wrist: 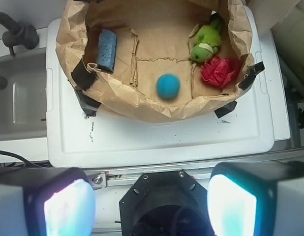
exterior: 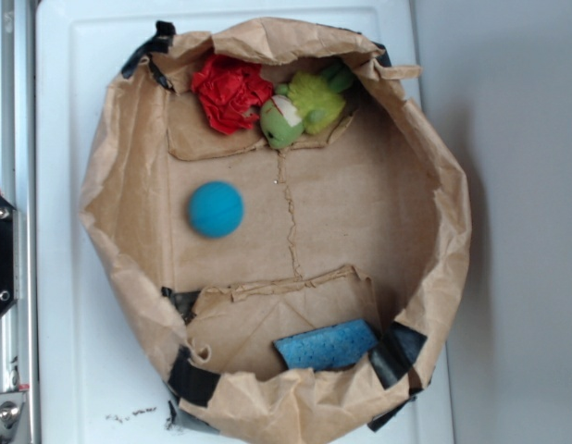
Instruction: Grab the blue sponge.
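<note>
The end effector [wrist: 151, 204] shows only in the wrist view, at the bottom edge: its two pale fingers [wrist: 68, 206] stand wide apart with nothing between them, well back from the things ahead and outside the paper bag [wrist: 142, 105]. Beyond it lies a white tray [wrist: 157, 140], and on that sits the brown paper bag, its sides rolled down into a crumpled rim patched with black tape [wrist: 84, 74]. On the bag's floor the teal ball [wrist: 168, 86] lies nearest the end effector, alone in the middle. The blue sponge [wrist: 107, 49] lies flat in the far left corner of that view, close against the bag wall. At the opposite end the green plush toy [wrist: 206, 44] touches the red crumpled cloth [wrist: 220, 72].
</note>
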Robot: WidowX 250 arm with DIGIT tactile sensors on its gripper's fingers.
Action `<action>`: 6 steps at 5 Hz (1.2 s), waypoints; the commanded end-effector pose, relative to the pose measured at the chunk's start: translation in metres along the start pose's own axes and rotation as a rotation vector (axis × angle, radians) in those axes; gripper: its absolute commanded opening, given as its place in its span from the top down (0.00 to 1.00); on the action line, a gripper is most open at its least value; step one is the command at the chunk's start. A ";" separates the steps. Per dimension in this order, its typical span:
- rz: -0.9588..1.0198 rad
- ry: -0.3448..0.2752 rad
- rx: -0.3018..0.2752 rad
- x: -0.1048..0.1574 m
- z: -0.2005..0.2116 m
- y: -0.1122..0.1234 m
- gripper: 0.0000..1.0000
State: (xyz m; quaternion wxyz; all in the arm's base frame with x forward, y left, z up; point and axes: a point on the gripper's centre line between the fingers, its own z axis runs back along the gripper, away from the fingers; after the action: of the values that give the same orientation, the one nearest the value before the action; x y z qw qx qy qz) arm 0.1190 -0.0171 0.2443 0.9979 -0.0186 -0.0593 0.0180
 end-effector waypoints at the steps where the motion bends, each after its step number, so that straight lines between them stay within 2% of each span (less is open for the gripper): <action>1: 0.000 0.000 0.000 0.000 0.000 0.000 0.00; 2: 0.234 -0.175 0.207 0.047 -0.034 0.016 0.00; 5: 0.234 -0.175 0.207 0.047 -0.034 0.016 0.00; 6: 0.215 -0.076 0.033 0.081 -0.043 0.013 0.00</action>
State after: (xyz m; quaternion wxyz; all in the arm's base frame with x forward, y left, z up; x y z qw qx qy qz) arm 0.2001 -0.0070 0.1968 0.9897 0.0001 -0.0763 0.1210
